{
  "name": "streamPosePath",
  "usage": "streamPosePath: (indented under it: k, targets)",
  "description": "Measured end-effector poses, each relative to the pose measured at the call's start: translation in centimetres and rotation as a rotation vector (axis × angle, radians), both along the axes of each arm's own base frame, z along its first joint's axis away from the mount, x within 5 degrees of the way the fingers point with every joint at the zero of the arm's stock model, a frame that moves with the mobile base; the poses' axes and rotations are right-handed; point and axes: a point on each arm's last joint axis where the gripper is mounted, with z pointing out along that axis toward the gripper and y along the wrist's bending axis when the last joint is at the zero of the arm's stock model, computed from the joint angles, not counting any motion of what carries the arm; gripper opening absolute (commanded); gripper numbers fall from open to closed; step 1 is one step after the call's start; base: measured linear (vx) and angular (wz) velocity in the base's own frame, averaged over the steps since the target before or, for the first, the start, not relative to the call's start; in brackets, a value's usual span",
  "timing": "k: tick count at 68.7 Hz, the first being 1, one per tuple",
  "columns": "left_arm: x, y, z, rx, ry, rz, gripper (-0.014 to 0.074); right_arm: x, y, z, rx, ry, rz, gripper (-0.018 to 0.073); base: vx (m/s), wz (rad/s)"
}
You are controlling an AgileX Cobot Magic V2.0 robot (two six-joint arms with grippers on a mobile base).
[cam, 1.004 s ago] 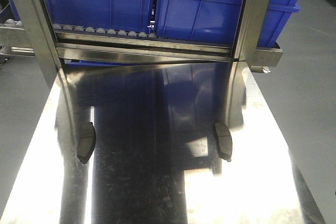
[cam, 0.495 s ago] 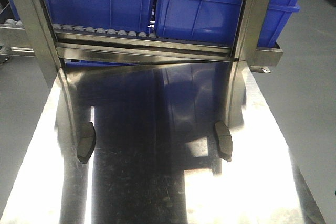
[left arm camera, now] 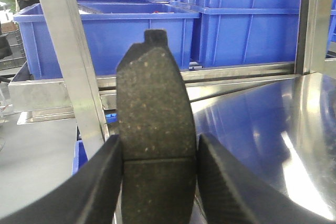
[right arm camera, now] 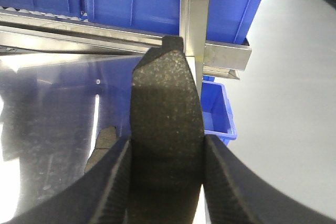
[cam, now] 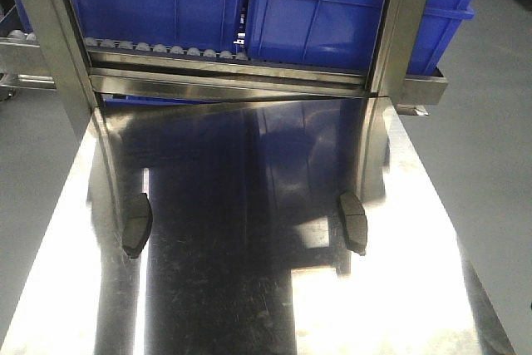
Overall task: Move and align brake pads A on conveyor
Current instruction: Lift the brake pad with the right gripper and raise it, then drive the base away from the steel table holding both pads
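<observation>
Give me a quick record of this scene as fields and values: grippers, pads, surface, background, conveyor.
Left gripper: shut on first brake pad, held upright
Right gripper: shut on second brake pad, held upright
Surface below: shiny steel tabletop
Background: blue bins on a metal rack
Conveyor: roller track under the blue bins

Front cam: high, tilted down over the steel tabletop (cam: 249,305), facing the blue bins (cam: 166,2) on the rack (cam: 224,81); mid distance. Left wrist cam: low, very close, looks forward between the left gripper (left arm camera: 158,140) fingers, left pad (left arm camera: 155,108) filling centre. Right wrist cam: same setup at the right gripper (right arm camera: 168,141), right pad (right arm camera: 167,108) central, floor at right. All three share tabletop, bins and rack; the front view's two pads are not these.
</observation>
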Motion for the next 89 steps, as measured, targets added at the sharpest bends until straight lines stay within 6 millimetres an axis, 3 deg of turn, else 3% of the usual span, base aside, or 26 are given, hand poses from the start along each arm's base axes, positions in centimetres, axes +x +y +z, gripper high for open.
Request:
streamPosePath:
  k: [34,89]
  targets:
    - [0.00,0.00,0.00,0.000,0.000,0.000,0.0057,0.00,0.00,0.00,0.000,0.000,0.000,0.0036,-0.05,0.03]
    - [0.00,0.00,0.00,0.000,0.000,0.000,0.0057,0.00,0.00,-0.01,-0.002,0.001,0.000,0.0036,-0.11,0.46]
